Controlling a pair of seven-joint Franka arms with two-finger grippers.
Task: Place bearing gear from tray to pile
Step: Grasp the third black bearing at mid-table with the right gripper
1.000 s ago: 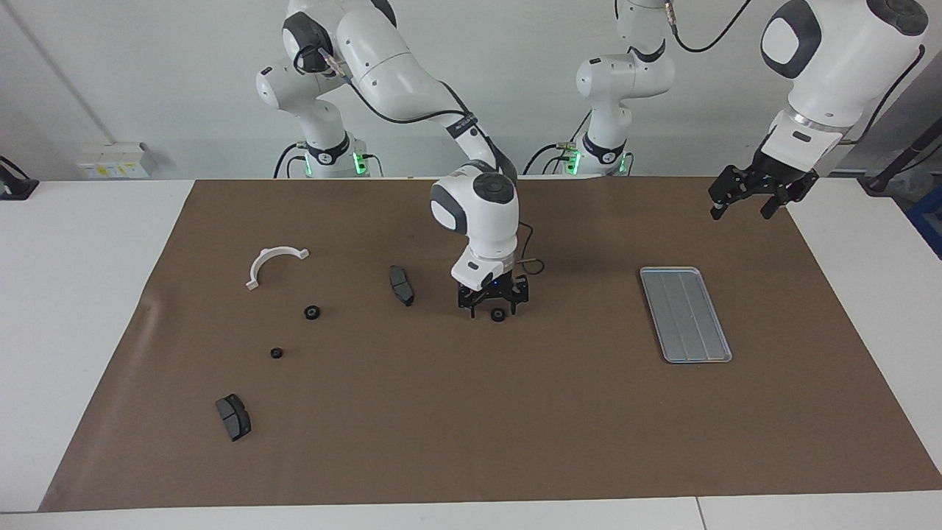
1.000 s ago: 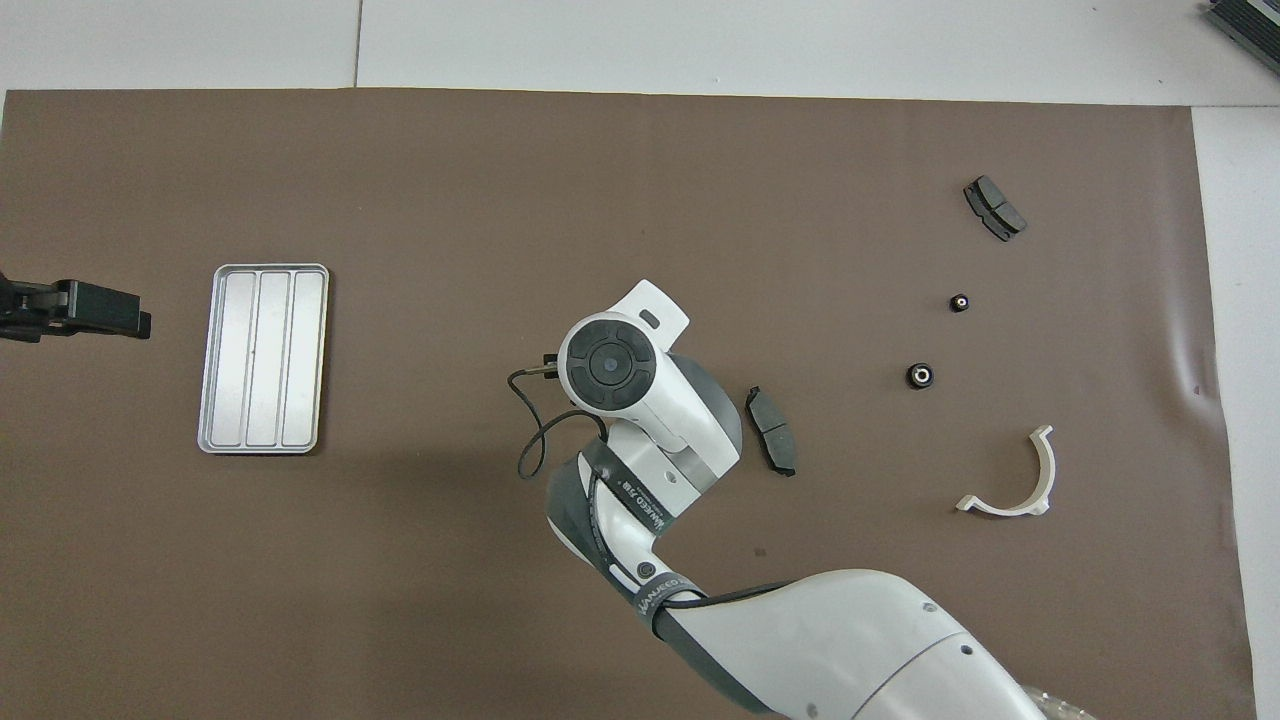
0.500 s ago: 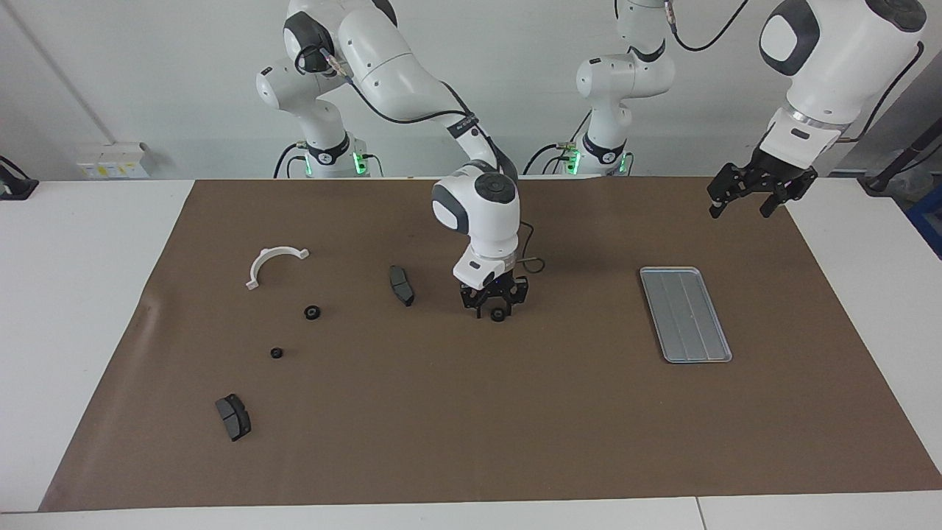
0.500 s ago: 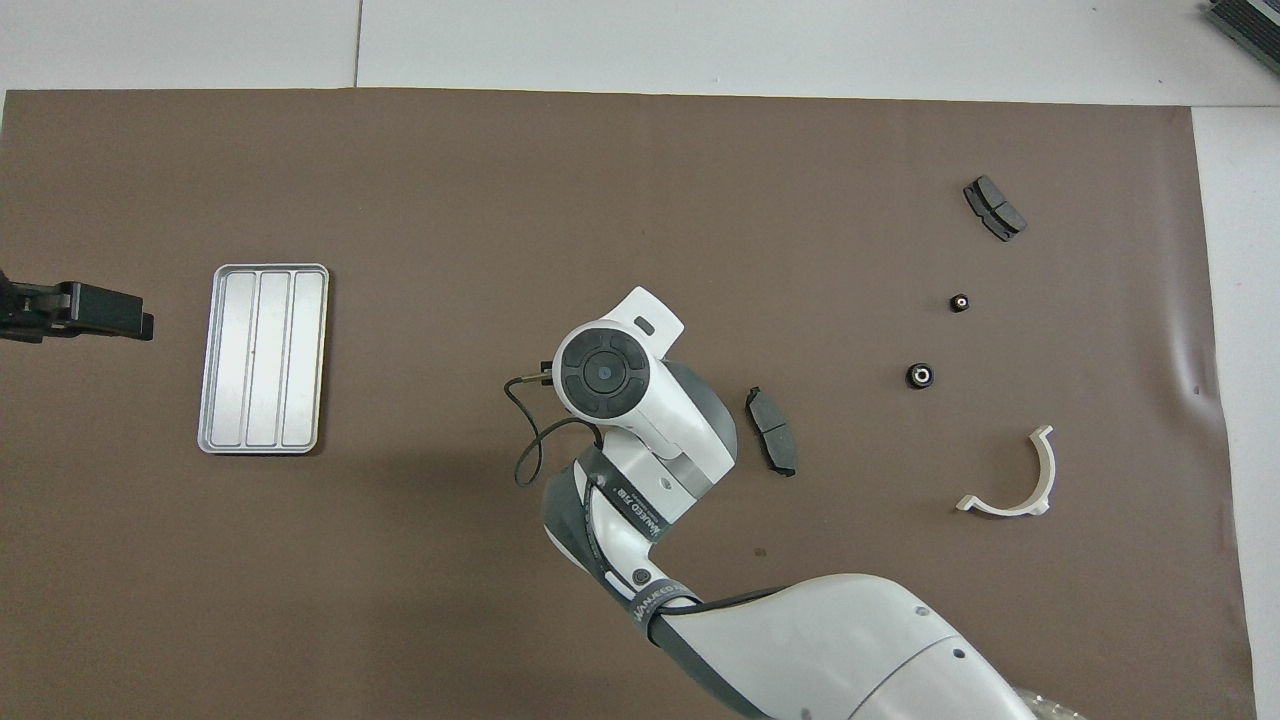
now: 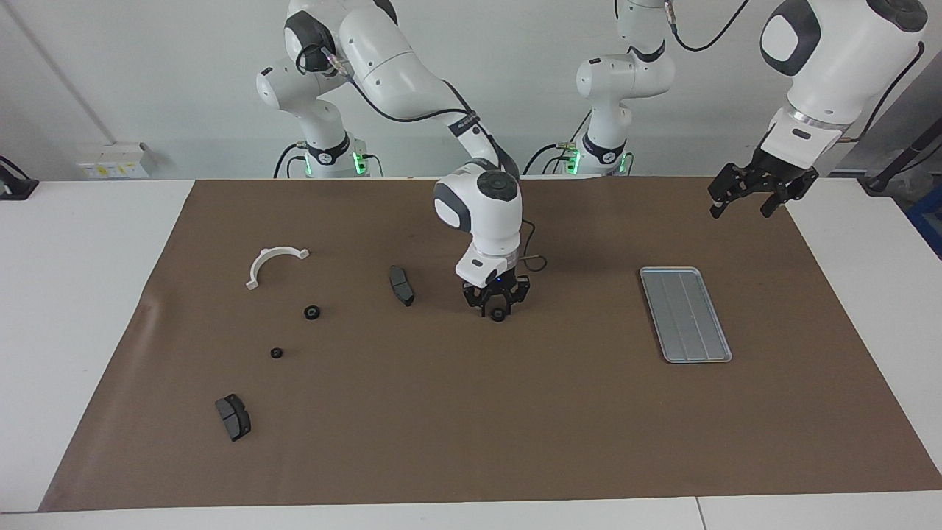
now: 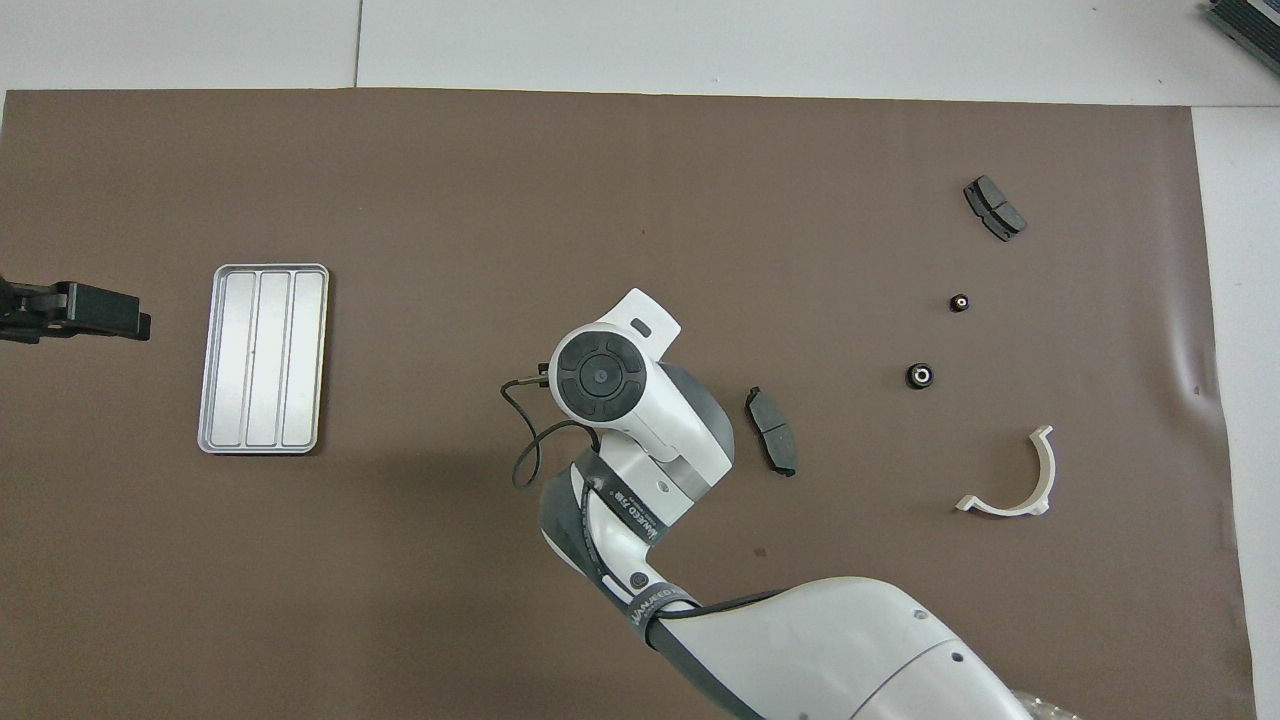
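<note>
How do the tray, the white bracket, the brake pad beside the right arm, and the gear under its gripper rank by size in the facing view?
1. tray
2. white bracket
3. brake pad
4. gear

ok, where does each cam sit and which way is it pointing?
Facing view: high across the table, looking at the robots; both arms and bases show, right end effector low at a gear, left end effector raised near the tray.
Overhead view: above the robots' end, looking steeply down; the right arm hides its end effector, left end effector at the edge.
Shared: tray, white bracket, brake pads, gears, half a turn apart.
</note>
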